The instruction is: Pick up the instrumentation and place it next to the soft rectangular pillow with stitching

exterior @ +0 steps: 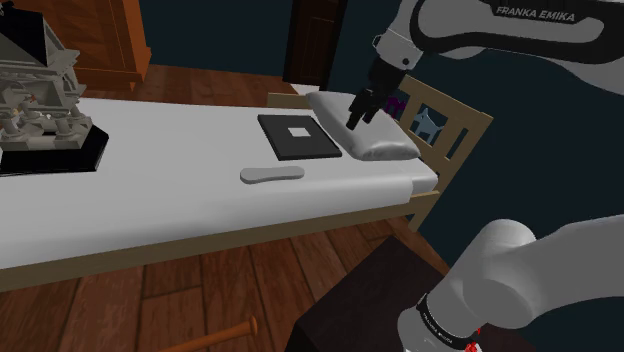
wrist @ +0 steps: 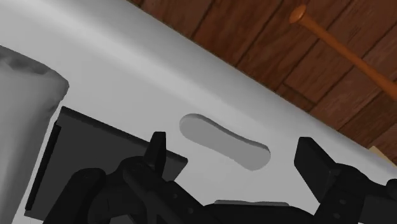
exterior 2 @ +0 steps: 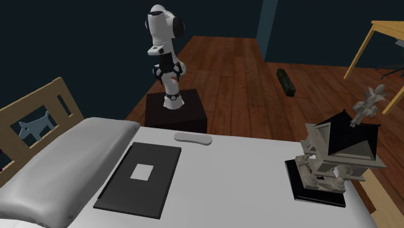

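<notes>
Two jaws stand apart on the gripper (exterior: pixel 358 115) by the pillow (exterior: pixel 385 148); best lower it toward eight o'clock in the shoulder view, straddling the narrow waist of the grey instrument (exterior: pixel 272 174).

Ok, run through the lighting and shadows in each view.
Shoulder view: dim room, the white bed brightest, the pillow shaded along its side. Second exterior view: flat, muted light, the pillow grey. Wrist view: the open gripper renders solid black; the grey oblong piece casts barely any shadow.
</notes>
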Robot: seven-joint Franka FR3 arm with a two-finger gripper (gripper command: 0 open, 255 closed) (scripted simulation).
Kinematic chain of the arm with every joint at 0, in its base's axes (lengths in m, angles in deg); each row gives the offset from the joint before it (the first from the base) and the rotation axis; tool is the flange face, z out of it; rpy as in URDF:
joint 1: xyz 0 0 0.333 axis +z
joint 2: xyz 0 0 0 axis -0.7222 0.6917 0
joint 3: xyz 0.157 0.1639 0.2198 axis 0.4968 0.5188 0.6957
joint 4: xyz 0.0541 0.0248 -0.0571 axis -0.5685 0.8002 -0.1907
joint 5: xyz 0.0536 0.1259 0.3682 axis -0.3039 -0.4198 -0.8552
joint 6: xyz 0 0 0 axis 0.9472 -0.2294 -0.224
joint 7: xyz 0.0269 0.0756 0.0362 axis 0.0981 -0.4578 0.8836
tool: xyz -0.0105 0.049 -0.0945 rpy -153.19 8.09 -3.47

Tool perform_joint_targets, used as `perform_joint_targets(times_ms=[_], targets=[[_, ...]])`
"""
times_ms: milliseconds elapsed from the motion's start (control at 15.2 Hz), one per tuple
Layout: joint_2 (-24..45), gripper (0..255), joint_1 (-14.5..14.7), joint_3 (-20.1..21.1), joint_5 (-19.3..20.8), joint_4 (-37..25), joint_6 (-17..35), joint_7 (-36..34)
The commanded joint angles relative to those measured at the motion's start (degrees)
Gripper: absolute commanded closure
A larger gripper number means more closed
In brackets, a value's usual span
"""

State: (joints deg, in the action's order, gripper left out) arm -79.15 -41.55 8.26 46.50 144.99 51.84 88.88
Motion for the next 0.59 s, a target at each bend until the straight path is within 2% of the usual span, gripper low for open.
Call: perform_joint_targets(times_ms=[0, 528], targets=[[4.0, 0, 1.5, -1.2, 0.1, -1.0, 2.2, 5.0], [20.9, 0, 6.2, -4.5, -1.3, -7.0, 9.5, 24.2]])
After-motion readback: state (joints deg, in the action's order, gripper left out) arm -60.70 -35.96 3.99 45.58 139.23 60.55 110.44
